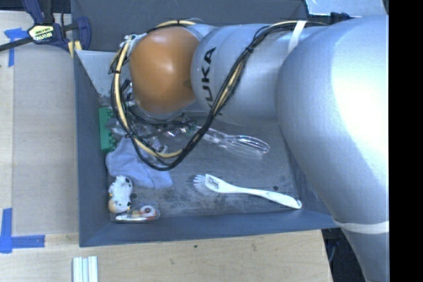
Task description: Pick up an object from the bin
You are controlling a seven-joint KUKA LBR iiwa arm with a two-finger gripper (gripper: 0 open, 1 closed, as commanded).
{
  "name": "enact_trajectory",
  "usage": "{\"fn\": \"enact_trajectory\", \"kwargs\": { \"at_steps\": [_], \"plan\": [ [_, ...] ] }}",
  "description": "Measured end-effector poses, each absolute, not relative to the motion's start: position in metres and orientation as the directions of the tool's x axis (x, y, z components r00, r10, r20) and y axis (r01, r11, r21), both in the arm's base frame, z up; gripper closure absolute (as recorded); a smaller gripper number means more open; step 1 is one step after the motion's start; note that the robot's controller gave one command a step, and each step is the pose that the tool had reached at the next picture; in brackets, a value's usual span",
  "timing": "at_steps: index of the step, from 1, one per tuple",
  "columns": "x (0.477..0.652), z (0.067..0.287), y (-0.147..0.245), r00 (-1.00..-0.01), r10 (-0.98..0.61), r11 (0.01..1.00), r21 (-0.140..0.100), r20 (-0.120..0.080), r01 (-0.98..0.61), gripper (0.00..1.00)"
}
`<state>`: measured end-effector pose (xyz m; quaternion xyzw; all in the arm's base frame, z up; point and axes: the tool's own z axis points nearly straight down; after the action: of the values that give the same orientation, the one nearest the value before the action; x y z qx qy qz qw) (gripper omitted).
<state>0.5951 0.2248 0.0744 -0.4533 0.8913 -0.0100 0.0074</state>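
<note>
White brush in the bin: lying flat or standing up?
Lying flat. The white brush rests lengthwise on the floor of the bin, bristle head to the left, handle running right.

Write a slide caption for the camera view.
KUKA arm reaches into the grey bin, by a blue cloth and a white brush.

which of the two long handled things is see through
The clear plastic utensil in the middle of the bin; the brush below it in the view is solid white.

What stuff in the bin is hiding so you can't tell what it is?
All in the camera view:
- Green thing: cables cover part of it; kind unclear.
- Clear plastic tool: its left end runs under the arm.
- Small white toy, lower left: too small to name.
</note>
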Motion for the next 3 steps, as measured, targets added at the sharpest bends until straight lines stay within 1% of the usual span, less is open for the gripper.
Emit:
{"fn": "enact_trajectory", "kwargs": {
  "at_steps": [1, 2, 3],
  "plan": [
    [0.5769, 0.0788, 0.2047, -0.863, -0.506, 0.863, 0.002, -0.006, -0.506, 1.00],
    [0.5769, 0.0788, 0.2047, -0.863, -0.505, 0.863, 0.002, -0.006, -0.505, 1.00],
    [0.5767, 0.0844, 0.2047, -0.863, -0.505, 0.863, 0.002, -0.007, -0.505, 1.00]
  ]
}}
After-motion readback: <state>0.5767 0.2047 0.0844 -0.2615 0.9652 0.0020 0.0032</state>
